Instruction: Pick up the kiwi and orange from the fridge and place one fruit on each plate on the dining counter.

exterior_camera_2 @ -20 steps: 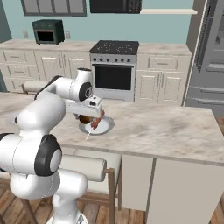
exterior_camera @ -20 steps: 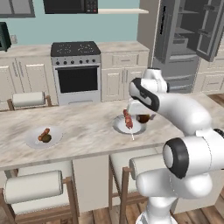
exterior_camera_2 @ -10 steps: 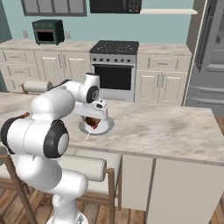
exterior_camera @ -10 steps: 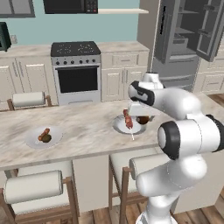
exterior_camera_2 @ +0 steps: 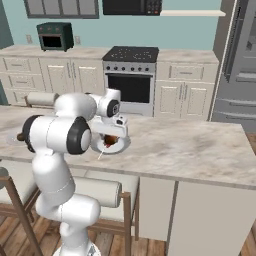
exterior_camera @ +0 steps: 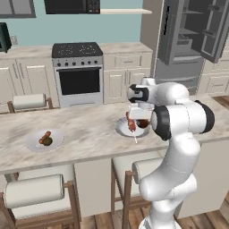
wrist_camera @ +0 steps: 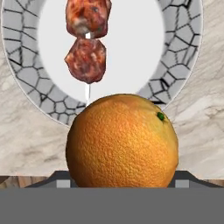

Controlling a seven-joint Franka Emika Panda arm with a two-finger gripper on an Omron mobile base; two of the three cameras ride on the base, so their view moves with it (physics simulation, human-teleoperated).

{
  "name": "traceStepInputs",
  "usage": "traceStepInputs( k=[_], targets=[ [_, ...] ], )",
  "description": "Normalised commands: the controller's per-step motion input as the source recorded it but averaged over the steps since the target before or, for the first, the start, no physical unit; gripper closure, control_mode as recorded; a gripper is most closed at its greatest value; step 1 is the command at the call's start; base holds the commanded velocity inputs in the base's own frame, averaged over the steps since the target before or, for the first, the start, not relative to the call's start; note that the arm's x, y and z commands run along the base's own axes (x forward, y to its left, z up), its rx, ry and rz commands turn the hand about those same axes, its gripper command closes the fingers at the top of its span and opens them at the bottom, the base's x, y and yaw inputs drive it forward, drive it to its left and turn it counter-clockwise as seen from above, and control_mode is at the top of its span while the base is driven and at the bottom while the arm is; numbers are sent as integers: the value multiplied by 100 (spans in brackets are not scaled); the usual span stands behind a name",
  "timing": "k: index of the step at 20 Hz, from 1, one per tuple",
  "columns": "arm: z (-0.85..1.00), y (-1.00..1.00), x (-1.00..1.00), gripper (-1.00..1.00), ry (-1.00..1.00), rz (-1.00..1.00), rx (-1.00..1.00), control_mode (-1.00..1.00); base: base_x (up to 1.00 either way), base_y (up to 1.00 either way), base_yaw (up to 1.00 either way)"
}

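The orange (wrist_camera: 122, 140) sits large between my gripper's fingers, which it hides, at the near rim of a pale plate (wrist_camera: 26, 100). My gripper (exterior_camera: 142, 120) is shut on the orange (exterior_camera: 143, 123) just over that plate (exterior_camera: 123, 130) on the dining counter (exterior_camera: 89, 138). The same plate (exterior_camera_2: 124, 145) and orange (exterior_camera_2: 110, 140) appear under the hand in the right base view. A meat skewer (wrist_camera: 85, 43) lies on this plate. The kiwi (exterior_camera: 48, 142) rests on the second plate (exterior_camera: 33, 144), far left. The fridge (exterior_camera: 188, 40) stands open behind.
A small reddish stick of food (exterior_camera: 44, 135) lies beside the kiwi. Stools (exterior_camera: 33, 190) line the counter's near side. A stove (exterior_camera: 78, 71) and white cabinets (exterior_camera: 125, 76) stand across the aisle behind the counter.
My arm's elbow and forearm have swung upward while the hand stays over the right plate with the orange; the jaws have closed very slightly.
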Motion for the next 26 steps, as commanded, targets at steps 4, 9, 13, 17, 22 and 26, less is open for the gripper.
traceStepInputs(
  k=[4, 9, 13, 17, 22, 26],
  targets=[
    [-30, 0, 40, 100, 0, 0, 0, -100, 0, 0, 0],
    [-34, -2, 29, 100, 0, 0, 0, -100, 0, 0, 0],
    [-40, -2, 26, 100, 0, 0, 0, -100, 0, 0, 0],
    [-33, -6, 25, 100, 0, 0, 0, -100, 0, 0, 0],
    [-25, 0, 3, 100, 0, 0, 0, -100, 0, 0, 0],
    [-8, 18, -2, -100, 0, 0, 0, -100, 0, 0, 0]
  ],
)
